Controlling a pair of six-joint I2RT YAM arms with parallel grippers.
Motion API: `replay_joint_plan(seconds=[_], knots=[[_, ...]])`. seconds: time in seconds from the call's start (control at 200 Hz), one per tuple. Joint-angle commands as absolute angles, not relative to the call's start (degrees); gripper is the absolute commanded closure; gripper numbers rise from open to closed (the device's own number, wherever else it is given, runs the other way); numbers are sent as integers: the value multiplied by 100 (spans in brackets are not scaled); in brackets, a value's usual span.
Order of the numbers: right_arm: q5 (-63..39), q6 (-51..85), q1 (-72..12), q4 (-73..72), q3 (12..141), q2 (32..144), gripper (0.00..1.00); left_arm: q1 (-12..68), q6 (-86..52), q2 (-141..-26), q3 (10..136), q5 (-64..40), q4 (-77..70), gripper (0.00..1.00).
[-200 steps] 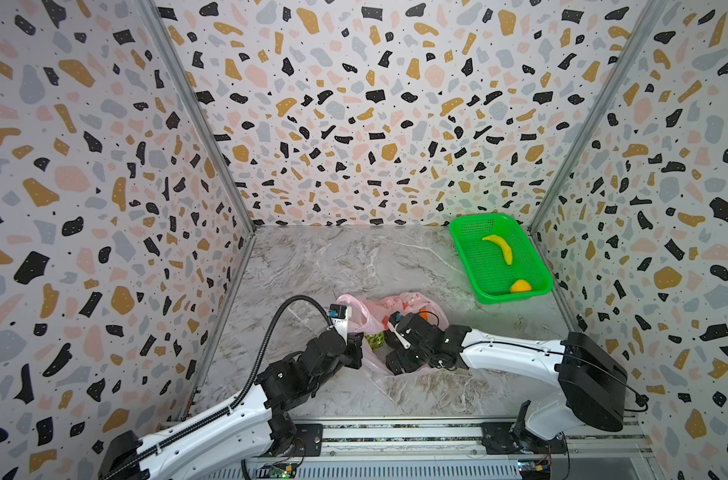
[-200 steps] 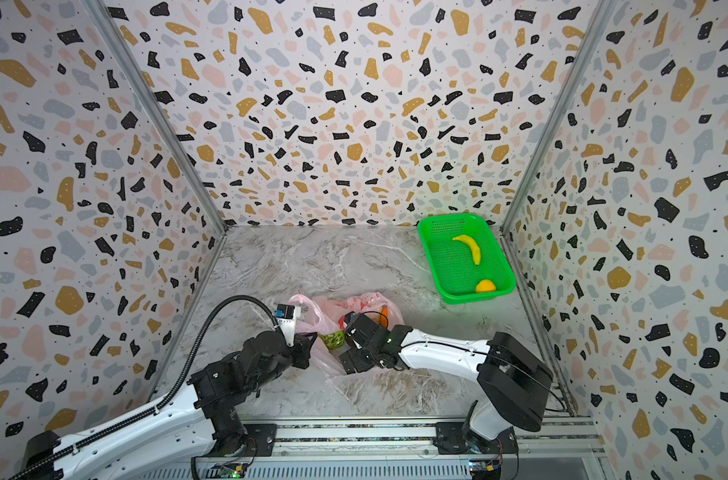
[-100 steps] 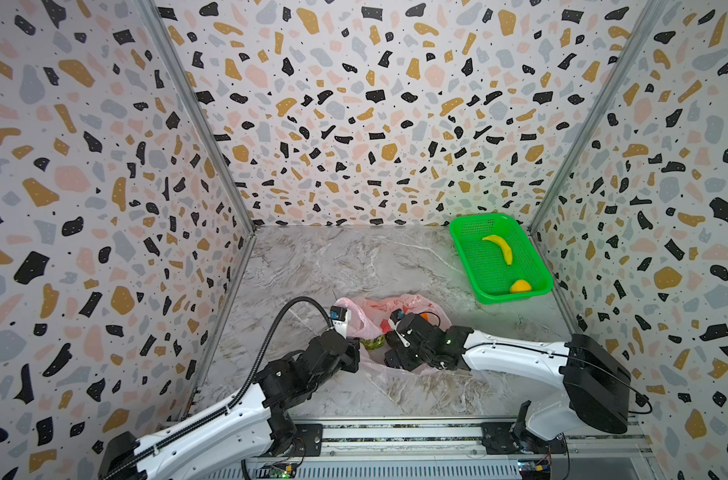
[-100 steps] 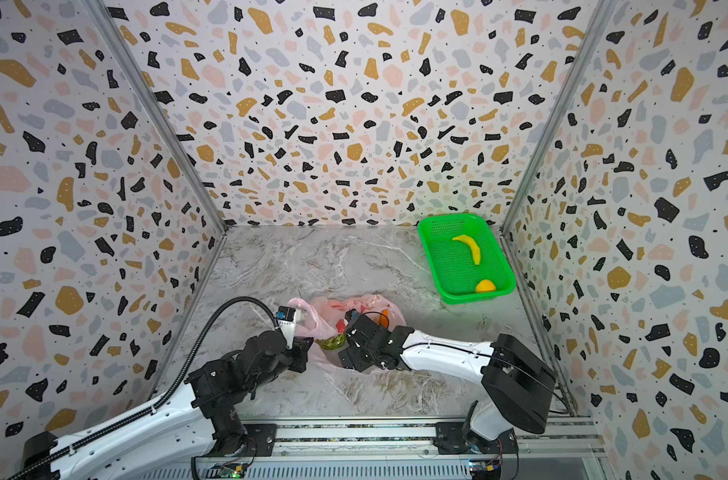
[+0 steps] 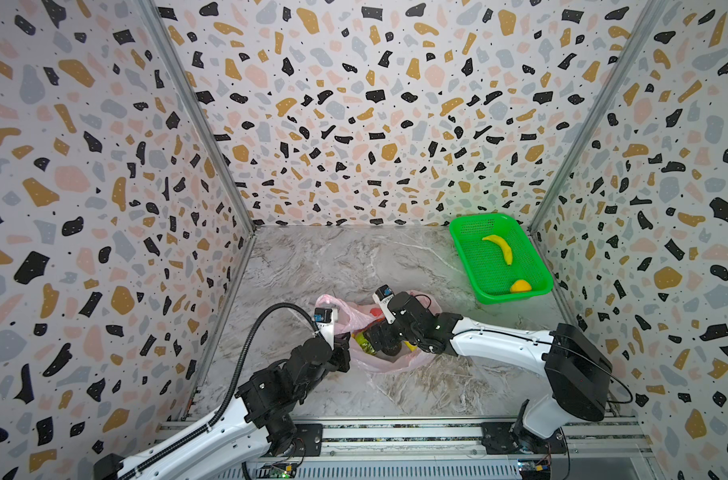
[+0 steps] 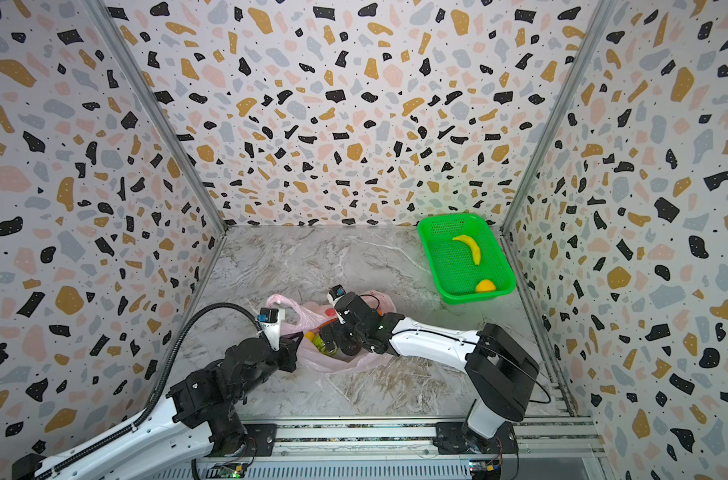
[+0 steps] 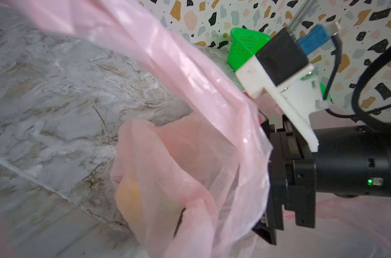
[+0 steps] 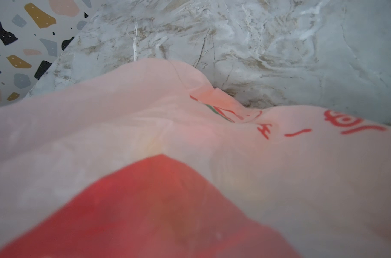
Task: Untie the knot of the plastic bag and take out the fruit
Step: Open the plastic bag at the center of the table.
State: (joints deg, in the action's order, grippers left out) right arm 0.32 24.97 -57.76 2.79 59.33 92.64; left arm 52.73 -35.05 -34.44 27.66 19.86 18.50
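With no knot to be seen and the mouth of the pale pink plastic bag [image 5: 385,362] gaping on the near middle of the marble table [image 5: 333,257], the job appears to have reached its second half: lifting out the fruit [image 5: 362,344]. A green-yellow piece shows at the mouth, and an orange-yellow one [image 7: 128,196] glows through the film in the left wrist view. The right tool [image 5: 381,338] reaches into the opening from the right, its jaws spread wide; thin film hides whether anything sits between them. The left tool [image 5: 344,351] is at the bag's left edge, below a raised handle loop [image 5: 325,300]; whether it is pinching plastic cannot be told. The next move, on this reading, calls for the right jaws to close on one piece and draw it out while the mouth is held open. At the far right stands a green basket [image 5: 487,272] holding a banana [image 5: 499,248] and a small yellow-orange piece [image 5: 520,286]. In the way: slack film lying close across the right wrist view, and two tools crowded at one opening
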Motion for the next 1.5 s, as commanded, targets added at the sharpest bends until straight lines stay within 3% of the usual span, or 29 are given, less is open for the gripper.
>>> replay_joint_plan(seconds=[0.0,0.045,0.11,0.195,0.33,0.395,0.686,0.771,1.121,1.497], knots=[[-79,2379,-5897,257,5960,9261,1,5287,-3477,-3384,2940,2186,1913,61],[-86,2435,-5940,276,5880,9251,1,5287,-3547,-3252,2937,2248,1901,41],[-94,2488,-6001,315,5770,9231,1,5282,-3579,-3054,2912,2343,1847,24],[-79,2516,-6068,334,5659,9206,1,5286,-3536,-3025,2989,2403,1785,17],[-27,2548,-6147,355,5565,9172,1,5282,-3366,-3394,3224,2472,1791,15],[12,2549,-6176,356,5530,9131,1,5287,-3257,-3573,3286,2464,1796,20],[214,2693,-6233,399,5184,8892,1,5273,-2989,-3683,3482,2364,1849,88],[292,2741,-6281,419,5051,8876,1,5275,-2980,-3568,3477,2397,1863,100],[178,2552,-6470,130,4861,8687,1,5274,-3215,-3013,3084,2118,1542,100],[-396,2326,-6197,1710,5628,8577,1,5292,-3634,-3314,2997,1025,2089,100]])
